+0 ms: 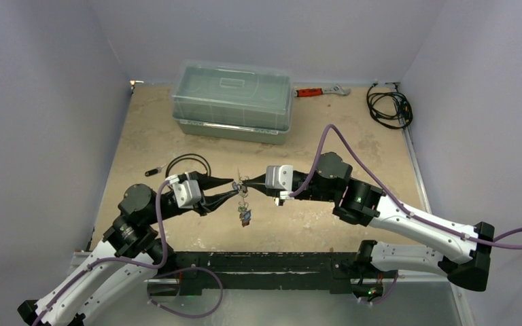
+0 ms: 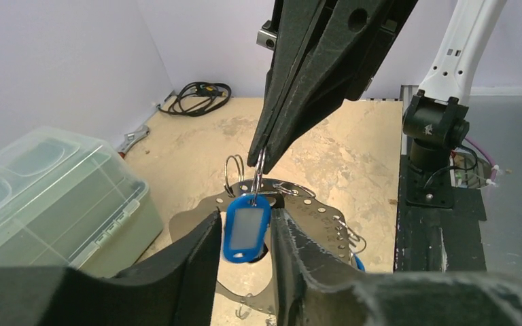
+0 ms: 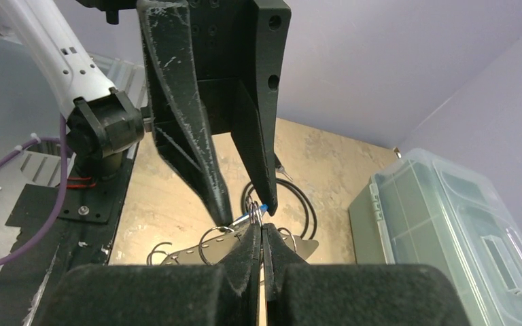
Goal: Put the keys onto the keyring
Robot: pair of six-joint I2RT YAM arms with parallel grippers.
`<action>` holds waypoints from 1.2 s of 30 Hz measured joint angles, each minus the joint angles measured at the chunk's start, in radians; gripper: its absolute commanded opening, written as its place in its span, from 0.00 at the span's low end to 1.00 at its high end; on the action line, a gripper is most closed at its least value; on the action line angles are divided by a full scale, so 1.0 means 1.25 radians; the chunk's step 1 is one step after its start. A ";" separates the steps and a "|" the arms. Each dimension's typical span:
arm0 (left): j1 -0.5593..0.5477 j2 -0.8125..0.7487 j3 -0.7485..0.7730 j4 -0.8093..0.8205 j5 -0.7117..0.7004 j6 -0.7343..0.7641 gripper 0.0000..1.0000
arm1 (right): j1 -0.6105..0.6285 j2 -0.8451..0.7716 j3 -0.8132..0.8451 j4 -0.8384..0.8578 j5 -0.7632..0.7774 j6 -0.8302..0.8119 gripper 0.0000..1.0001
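The left hand (image 2: 246,216) brackets a blue oblong plastic tag (image 2: 247,231) just in front of the large flat silver-grey metal keyring (image 2: 319,217). I cannot tell whether its pads press the tag or stand just clear. Its fingers cover the keyring's middle, and the tag's key is hidden. Below the keyring, a cluster of dangling keys (image 1: 245,216) is too small to sort. Above the keyring, the right hand (image 2: 261,157) is clenched on the thin silver wire loop (image 2: 258,178) carrying the tag.
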 measured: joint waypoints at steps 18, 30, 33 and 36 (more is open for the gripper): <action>0.000 -0.014 0.000 0.009 0.030 0.000 0.21 | 0.002 0.017 0.000 -0.016 -0.005 -0.003 0.00; 0.000 -0.014 0.000 0.010 0.033 0.000 0.00 | 0.002 0.021 0.000 -0.020 -0.005 -0.003 0.00; 0.000 -0.014 0.000 0.010 0.033 0.000 0.00 | 0.002 0.018 -0.002 -0.018 -0.005 -0.002 0.00; 0.000 -0.014 0.000 0.012 0.036 0.000 0.00 | 0.002 0.005 -0.013 -0.012 -0.004 0.000 0.00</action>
